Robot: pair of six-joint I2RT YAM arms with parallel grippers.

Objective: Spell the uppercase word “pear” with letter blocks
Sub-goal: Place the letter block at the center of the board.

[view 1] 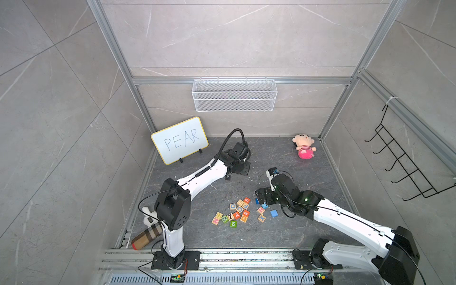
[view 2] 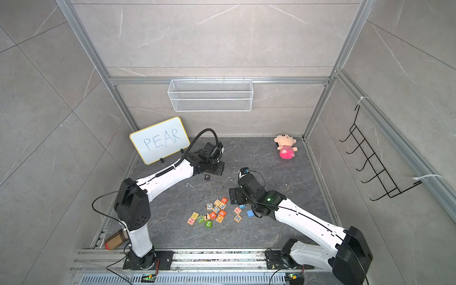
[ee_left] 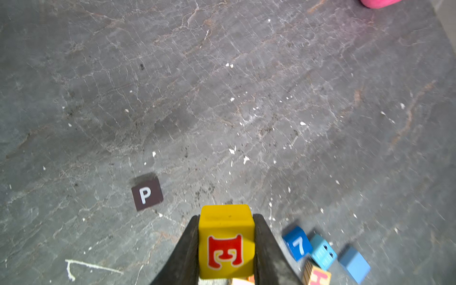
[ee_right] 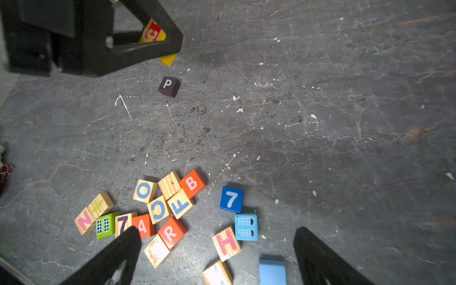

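Entry: second letter of four, in transit. The left tool (ee_left: 226, 220) is clamped on the small yellow cube with a red E (ee_left: 226, 244), one finger flat against each side face. It carries the cube over the dark grey stone-patterned table (ee_left: 271, 86). The cube looks lifted clear of the surface, though by how much I cannot tell. The small black cube with a white P (ee_left: 147, 195) sits alone on the table, near the tool but apart from the yellow cube. The orange-red cube with a white A (ee_right: 143, 225) and the orange-red cube with a white R (ee_right: 172, 232) lie next to each other in the heap of pale wooden letter blocks (ee_right: 145, 191), well apart from the P. The right tool (ee_right: 217, 233) hangs over the edge of that heap with its fingers spread wide, gripping nothing. For reference, a white board with a yellow rim (view 1: 179, 140), handwritten PEAR, is propped at the back of the table. Judged step: P is placed, E is being delivered, and A and R are not yet collected. The next move calls for lowering the E just beside the P on its reading-right side, in line with it and close without knocking it. In the left wrist view the E reads turned a quarter round against the P, so the wrist probably wants a turn before release. The fingers then part, and the open right tool looks well placed to go for the A.
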